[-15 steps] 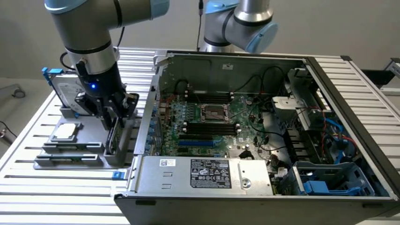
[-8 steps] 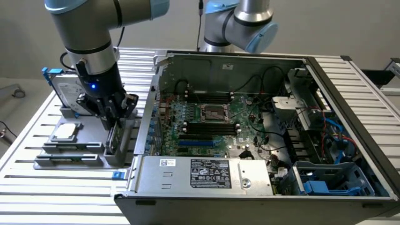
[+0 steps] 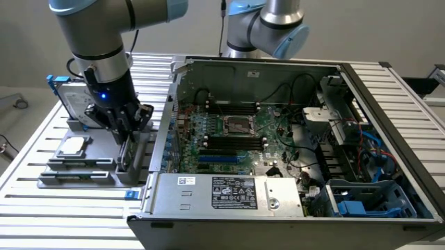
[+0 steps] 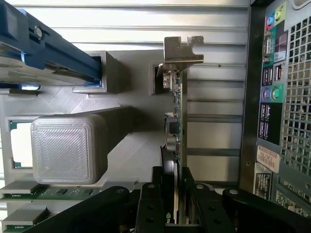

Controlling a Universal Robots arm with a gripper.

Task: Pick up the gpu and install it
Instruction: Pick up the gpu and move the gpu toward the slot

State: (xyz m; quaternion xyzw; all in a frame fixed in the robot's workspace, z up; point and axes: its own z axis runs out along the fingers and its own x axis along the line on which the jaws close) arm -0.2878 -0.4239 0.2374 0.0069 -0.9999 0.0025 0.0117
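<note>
Apparently, hand point(image 4: 172, 177) tight on gpu point(image 4: 178, 107); case sticker point(image 3: 235, 191) text too small.

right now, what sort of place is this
Probably a robotics lab's PC-assembly bench: an open computer case on a slatted metal table, a robot arm, and a gpu in a parts fixture.

A slatted aluminium table point(image 3: 62, 208) stands before a plain pale grey wall point(image 3: 361, 31), evenly lit.
</note>
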